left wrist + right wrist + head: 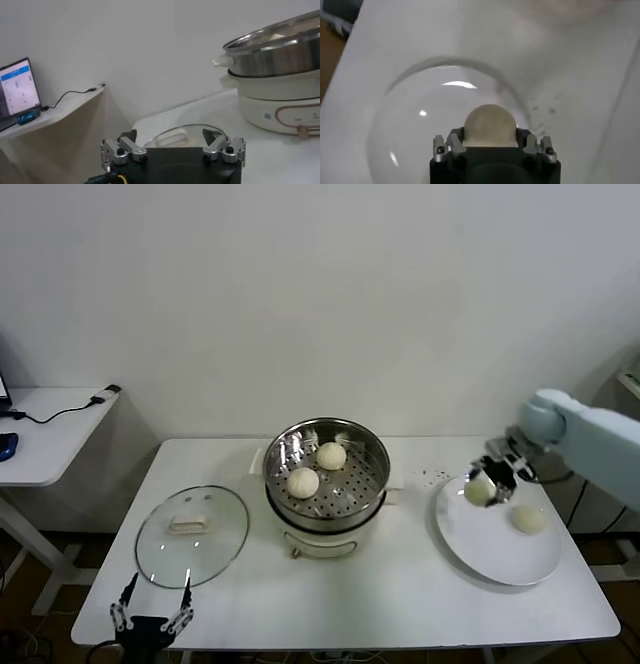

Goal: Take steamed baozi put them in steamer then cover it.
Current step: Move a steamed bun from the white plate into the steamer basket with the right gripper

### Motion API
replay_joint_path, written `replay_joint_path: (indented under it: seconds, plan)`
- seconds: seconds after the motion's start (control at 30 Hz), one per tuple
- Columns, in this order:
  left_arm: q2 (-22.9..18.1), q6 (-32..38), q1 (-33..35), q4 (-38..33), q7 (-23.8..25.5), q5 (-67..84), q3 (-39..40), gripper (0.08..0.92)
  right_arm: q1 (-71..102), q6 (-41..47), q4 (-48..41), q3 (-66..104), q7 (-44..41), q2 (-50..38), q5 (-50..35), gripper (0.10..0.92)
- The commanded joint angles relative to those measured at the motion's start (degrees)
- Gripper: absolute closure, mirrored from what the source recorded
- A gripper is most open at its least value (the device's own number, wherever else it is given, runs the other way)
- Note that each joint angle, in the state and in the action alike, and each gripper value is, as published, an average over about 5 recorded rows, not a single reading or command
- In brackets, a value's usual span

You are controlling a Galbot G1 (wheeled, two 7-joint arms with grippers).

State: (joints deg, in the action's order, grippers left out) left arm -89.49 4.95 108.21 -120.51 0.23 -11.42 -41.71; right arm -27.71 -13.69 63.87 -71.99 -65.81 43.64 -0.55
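right tool (487, 484) gripping baozi (478, 493), over plate (500, 564) edge

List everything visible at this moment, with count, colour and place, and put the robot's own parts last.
steamed baozi: four, cream-white; two on the steamer's perforated tray, one loose on the plate, one in the right gripper above the plate.
steamer: one, shiny steel on a white base, table centre.
cover: one, clear glass with a cream handle, flat on the table left of the steamer.
plate: one, white, table right.
table: one, white.
side desk: one, white, far left, with a laptop and cable.
left gripper: jaws open, at the near table edge by the cover.
right gripper: jaws shut on a bun.
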Motion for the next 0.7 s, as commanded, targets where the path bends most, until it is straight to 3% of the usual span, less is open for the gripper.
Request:
replay_joint_path:
  seconds: [0.03, 0.37, 0.7]
  plan:
    - [-0.04, 0.09, 0.16, 0.01, -0.20, -0.03, 0.05, 0.177, -20.54, -20.46, 0.86, -9.17, -0.23, 17.83, 1.46, 0.355]
    - [0.45, 0.16, 1.08, -0.64, -0.24, 0.42, -0.14, 0.177, -16.03, -26.88, 5.51, -6.87, 0.95, 27.11, 7.13, 0.356]
    - [0.10, 0.14, 1.03, -0.22, -0.27, 0.57, -0.18, 0.177, -8.75, -27.98, 10.27, -7.77, 1.02, 29.26, 10.05, 0.355]
